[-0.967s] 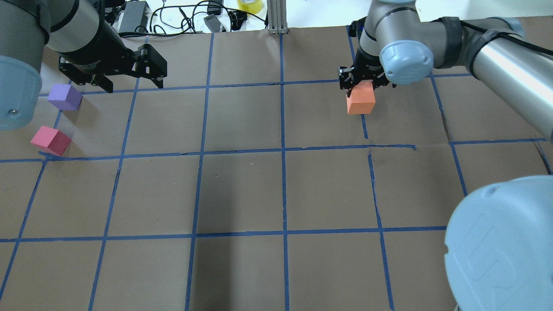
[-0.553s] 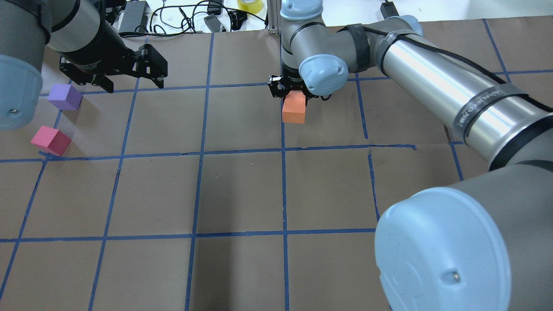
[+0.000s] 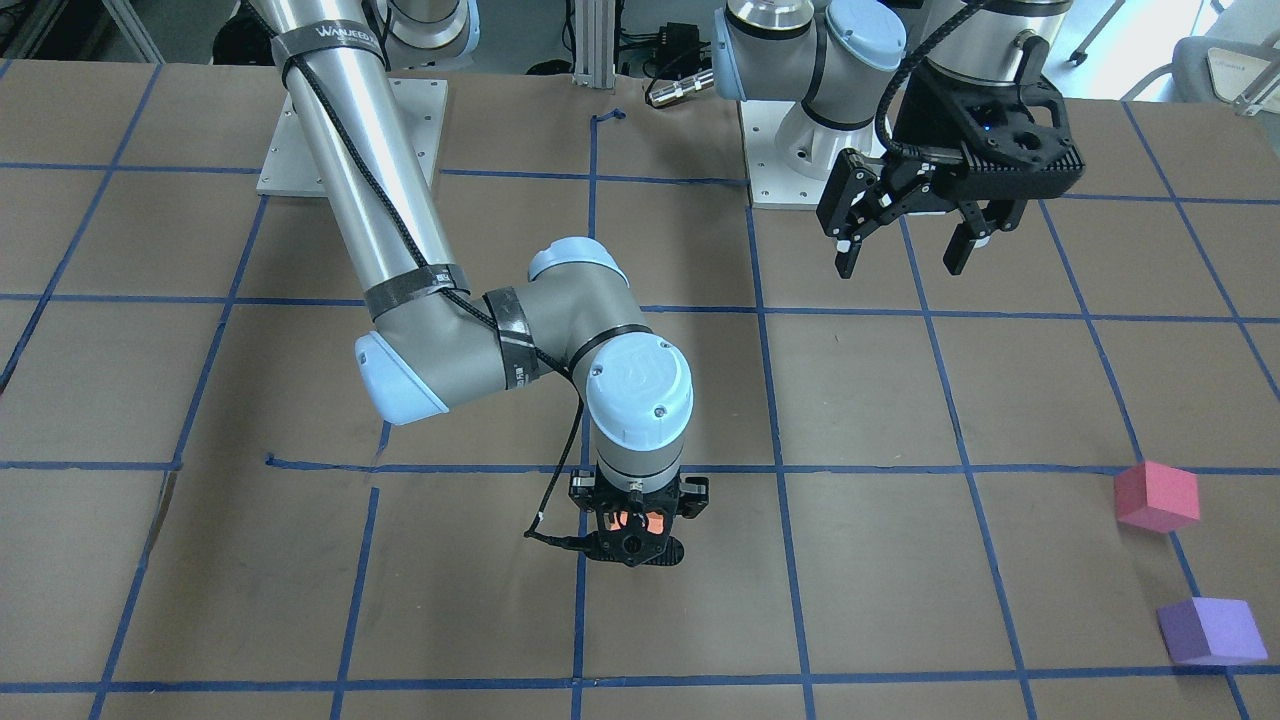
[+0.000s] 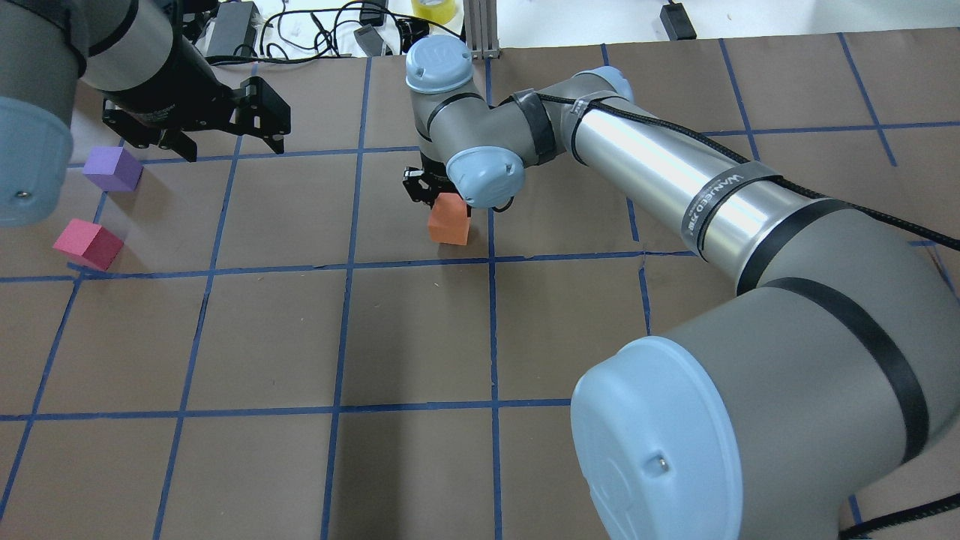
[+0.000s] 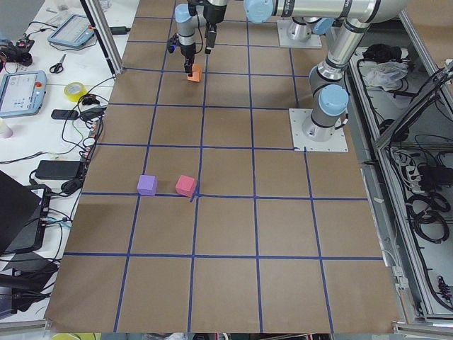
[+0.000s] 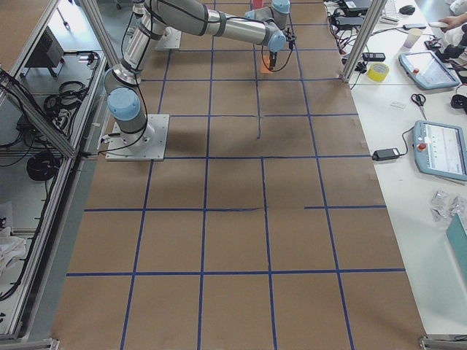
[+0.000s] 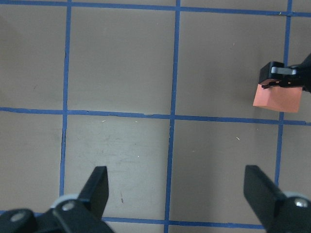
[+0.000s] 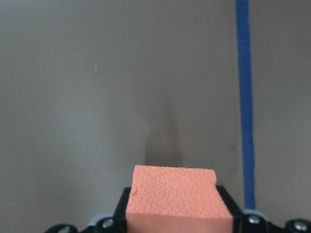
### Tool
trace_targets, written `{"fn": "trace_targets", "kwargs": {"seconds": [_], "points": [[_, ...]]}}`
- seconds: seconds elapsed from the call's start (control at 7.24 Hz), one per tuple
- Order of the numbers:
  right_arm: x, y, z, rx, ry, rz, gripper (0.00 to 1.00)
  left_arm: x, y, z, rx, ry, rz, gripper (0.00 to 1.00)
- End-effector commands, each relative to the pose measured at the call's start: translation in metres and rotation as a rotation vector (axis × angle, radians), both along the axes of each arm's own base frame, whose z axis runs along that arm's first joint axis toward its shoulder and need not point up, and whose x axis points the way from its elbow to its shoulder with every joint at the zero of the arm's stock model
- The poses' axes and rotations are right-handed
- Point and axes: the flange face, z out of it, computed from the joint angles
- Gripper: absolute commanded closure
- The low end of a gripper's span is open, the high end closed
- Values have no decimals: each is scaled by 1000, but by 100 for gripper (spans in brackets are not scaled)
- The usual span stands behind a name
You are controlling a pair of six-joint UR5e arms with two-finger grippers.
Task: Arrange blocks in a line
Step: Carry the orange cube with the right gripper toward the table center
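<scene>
Presently the right gripper (image 3: pixel 636 525) is clamping the orange block (image 4: pixel 448 221) over table centre, the left gripper (image 3: pixel 900 262) is hanging wide open, empty, and likely next is placement in line with the pinkish-red block (image 4: pixel 88 244) and purple block (image 4: pixel 112 168) near the left edge.

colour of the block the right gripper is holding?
Orange. The block sits clamped in the right gripper; it shows best in the right wrist-mounted view.
</scene>
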Motion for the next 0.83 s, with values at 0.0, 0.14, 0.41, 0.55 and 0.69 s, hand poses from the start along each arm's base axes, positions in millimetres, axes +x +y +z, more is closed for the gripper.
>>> {"fn": "trace_targets", "kwargs": {"seconds": [0.0,0.14,0.41,0.55,0.69], "points": [[18,-2,-6,-1,-38,12,100,0,0,1,-2,-1,0,0],[24,2,-9,2,-37,21,70,0,-2,-2,2,0,0,0],[25,3,-6,-9,-41,27,0,1,-2,-2,2,-1,2,0],[24,3,1,-13,-42,24,0,2,-2,0,-1,-3,4,0],[18,2,9,-11,-26,16,0,2,-2,-2,2,-1,3,0]]}}
